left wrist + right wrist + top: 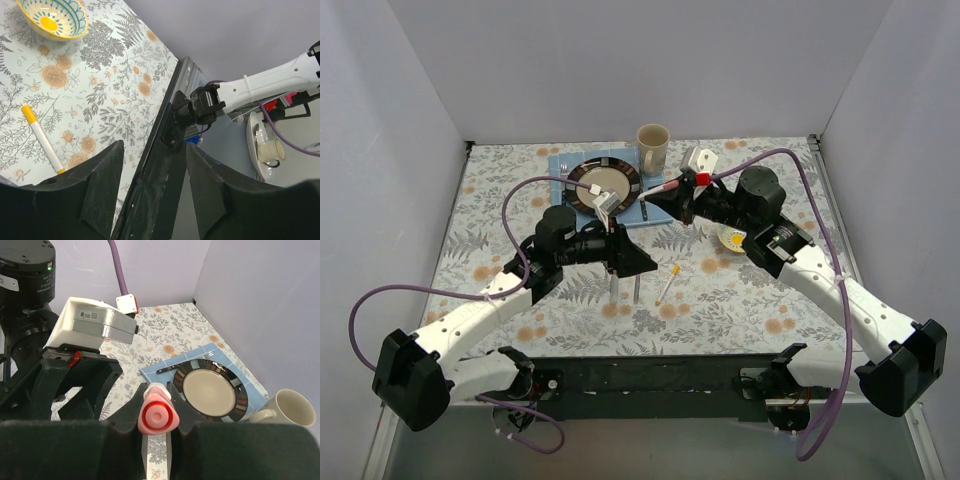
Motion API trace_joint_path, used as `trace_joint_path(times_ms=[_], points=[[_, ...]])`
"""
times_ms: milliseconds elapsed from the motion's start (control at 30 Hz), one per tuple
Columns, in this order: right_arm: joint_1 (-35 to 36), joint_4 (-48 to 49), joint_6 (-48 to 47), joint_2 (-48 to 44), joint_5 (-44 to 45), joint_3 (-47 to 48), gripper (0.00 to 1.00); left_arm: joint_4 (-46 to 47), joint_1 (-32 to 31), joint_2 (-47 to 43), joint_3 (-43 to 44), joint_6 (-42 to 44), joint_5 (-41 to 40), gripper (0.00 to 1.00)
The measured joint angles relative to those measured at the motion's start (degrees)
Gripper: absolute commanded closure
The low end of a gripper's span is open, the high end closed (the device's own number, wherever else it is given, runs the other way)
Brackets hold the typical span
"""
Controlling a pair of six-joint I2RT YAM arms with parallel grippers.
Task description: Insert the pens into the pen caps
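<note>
My right gripper [157, 388] is shut on a pink pen [156, 412], whose pink triangular end faces the wrist camera. Seen from above, that pen [665, 187] pokes out of the right gripper [672, 196] toward the plate, above the table. Over the middle of the table my left gripper [625, 288] points sideways; its jaws [155, 150] are open and nothing is between them. A yellow pen [667, 284] with a white barrel lies flat just right of the left gripper, and it also appears in the left wrist view [42, 142]. No loose pen caps are visible.
At the back, a dark-rimmed plate [605, 185] sits on a blue napkin [160, 371] with cutlery [167, 370] beside it. A beige mug [653, 148] stands to the plate's right. A yellow bowl [730, 238] sits beside the right arm. White walls enclose the table.
</note>
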Motion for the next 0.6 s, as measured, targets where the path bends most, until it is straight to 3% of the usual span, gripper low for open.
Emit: trace_joint_path(times_ms=[167,367,600], points=[[0.0,-1.3,0.5,0.0,-0.5,1.0,0.99,-4.6,1.6,0.0,0.6,5.3,1.8,0.44],[0.0,-5.5,1.4,-0.7,-2.0,2.0,0.99,-13.3,2.2,-0.5,6.2,15.3,-1.6,0.42],[0.0,-10.6,4.9,-3.0,-6.0,2.0,0.99,-14.9,2.3,-4.2,7.6,22.3,-3.1,0.42]])
